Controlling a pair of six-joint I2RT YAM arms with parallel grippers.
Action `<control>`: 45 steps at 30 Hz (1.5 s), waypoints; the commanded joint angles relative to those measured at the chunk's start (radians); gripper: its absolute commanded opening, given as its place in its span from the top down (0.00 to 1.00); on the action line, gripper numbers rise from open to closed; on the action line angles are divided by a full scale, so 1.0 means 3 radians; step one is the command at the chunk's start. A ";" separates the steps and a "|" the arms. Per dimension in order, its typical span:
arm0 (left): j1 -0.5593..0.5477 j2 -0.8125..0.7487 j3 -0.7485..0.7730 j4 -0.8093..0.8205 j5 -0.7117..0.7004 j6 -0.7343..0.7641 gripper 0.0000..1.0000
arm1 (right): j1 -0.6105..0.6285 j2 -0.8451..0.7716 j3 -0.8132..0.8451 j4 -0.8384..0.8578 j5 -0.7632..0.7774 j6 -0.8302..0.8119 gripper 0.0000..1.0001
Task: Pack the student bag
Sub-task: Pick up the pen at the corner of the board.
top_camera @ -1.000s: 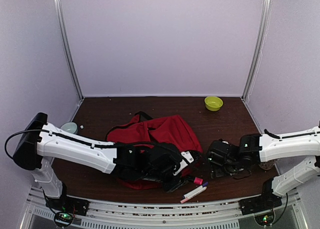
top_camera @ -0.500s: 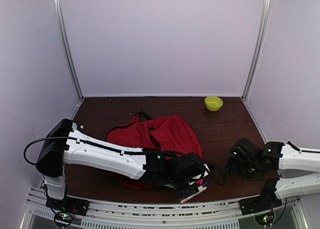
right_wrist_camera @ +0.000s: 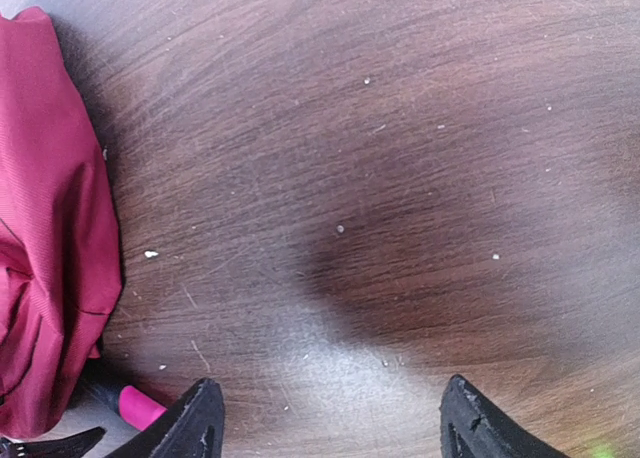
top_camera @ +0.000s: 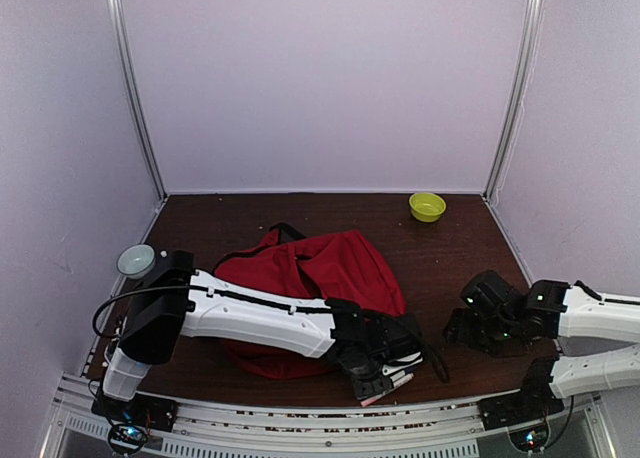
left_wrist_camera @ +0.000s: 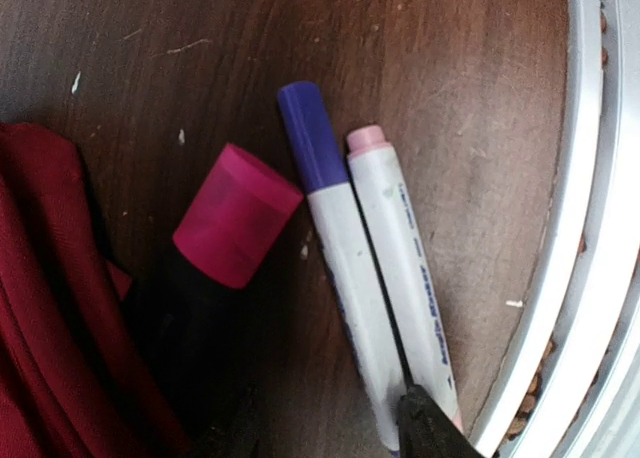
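The dark wooden table (top_camera: 450, 238) carries everything, and the one student bag (top_camera: 330, 263), a slumped dark-red backpack, lies left of its middle with its near edge toward the arm bases, presumably so that both arms can reach it. Two arms are in view. The left one stretches across the front of the bag so that the left gripper (top_camera: 380, 376) hangs low over the loose items at the near edge; its jaws are parted and straddle them, with nothing lifted, which reads as lining up a pick. One dark fingertip overlaps the tail end of a marker in the left wrist view, and whether it touches I cannot tell. The right gripper (right_wrist_camera: 335, 428) is spread wide and empty above bare wood to the right of the bag, likely waiting out of the way. There are two bowls, a yellow-green bowl (top_camera: 427, 206) near the back right corner and a pale bowl (top_camera: 136, 260) at the far left, both well apart from the bag. Three markers lie just beside the bag: a magenta-capped marker (left_wrist_camera: 235, 218) with a dark body closest to the fabric, then a purple-capped marker (left_wrist_camera: 330, 228) and a pink-capped marker (left_wrist_camera: 395, 238), these two white-bodied and touching side by side.
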 commanded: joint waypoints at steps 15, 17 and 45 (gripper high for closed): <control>0.0033 0.0220 0.0104 0.0059 0.0093 -0.0039 0.70 | -0.0015 -0.0126 0.0095 -0.0045 -0.0028 -0.0029 0.26; 0.0046 0.0233 0.0100 0.0059 0.0105 -0.0049 0.71 | -0.0016 -0.0136 0.0096 -0.0048 -0.0027 -0.0034 0.26; 0.0179 -0.0261 -0.0059 0.0564 0.0038 0.0028 1.00 | -0.0015 -0.0229 0.0455 0.0049 0.0058 -0.0513 0.19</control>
